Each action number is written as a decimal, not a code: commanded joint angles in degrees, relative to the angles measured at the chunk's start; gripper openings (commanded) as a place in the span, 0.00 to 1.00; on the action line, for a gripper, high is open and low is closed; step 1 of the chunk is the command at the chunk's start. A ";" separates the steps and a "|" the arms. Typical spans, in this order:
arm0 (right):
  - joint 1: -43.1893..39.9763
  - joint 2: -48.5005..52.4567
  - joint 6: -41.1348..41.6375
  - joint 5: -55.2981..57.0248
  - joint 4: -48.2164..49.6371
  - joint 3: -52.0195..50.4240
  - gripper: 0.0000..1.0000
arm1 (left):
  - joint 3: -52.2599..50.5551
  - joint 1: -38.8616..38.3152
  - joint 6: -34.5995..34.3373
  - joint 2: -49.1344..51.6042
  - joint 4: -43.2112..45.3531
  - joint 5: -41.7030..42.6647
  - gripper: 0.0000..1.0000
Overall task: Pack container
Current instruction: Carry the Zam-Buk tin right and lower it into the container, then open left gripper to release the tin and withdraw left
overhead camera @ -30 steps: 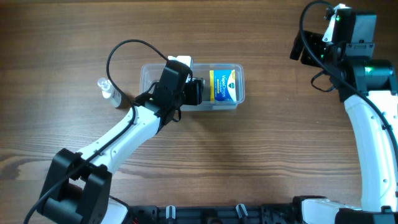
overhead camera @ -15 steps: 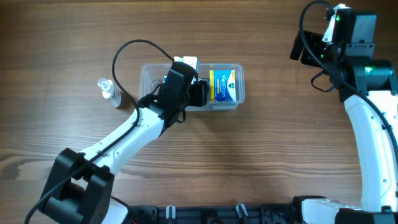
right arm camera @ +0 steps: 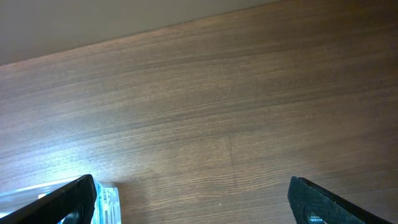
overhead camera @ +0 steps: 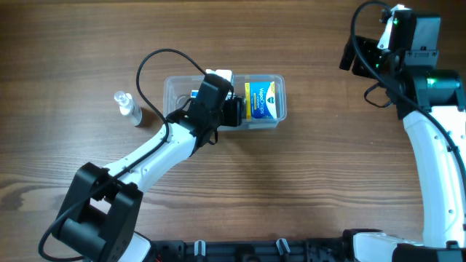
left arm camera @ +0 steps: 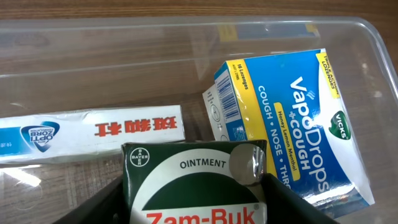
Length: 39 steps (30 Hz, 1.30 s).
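The clear plastic container lies at the table's centre-left; its wall also shows in the left wrist view. Inside it lie a blue-and-yellow VapoDrops carton at the right end and a long white box along the left. My left gripper is over the container's middle, shut on a dark green Zam-Buk ointment box, held just above the floor of the container. My right gripper is open and empty, raised at the far right.
A small clear bottle lies on the wood table left of the container. The left arm's black cable loops above the container. In the right wrist view a corner of the container shows beside the left finger.
My left gripper has moved a little to the right over the container with the Zam-Buk box in it. The right arm has not moved.
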 commanded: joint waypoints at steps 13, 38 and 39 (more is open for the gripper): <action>0.09 0.57 0.70 0.96 0.13 -0.07 1.00 | 0.17 -0.15 -0.39 0.50 0.42 -1.31 0.74; 0.09 0.57 0.70 0.96 0.13 -0.07 1.00 | 0.17 -0.15 -0.20 1.18 1.27 -3.52 0.20; 0.09 0.57 0.68 0.96 0.13 -0.07 1.00 | 0.17 -0.15 -0.20 1.36 1.31 -3.52 0.20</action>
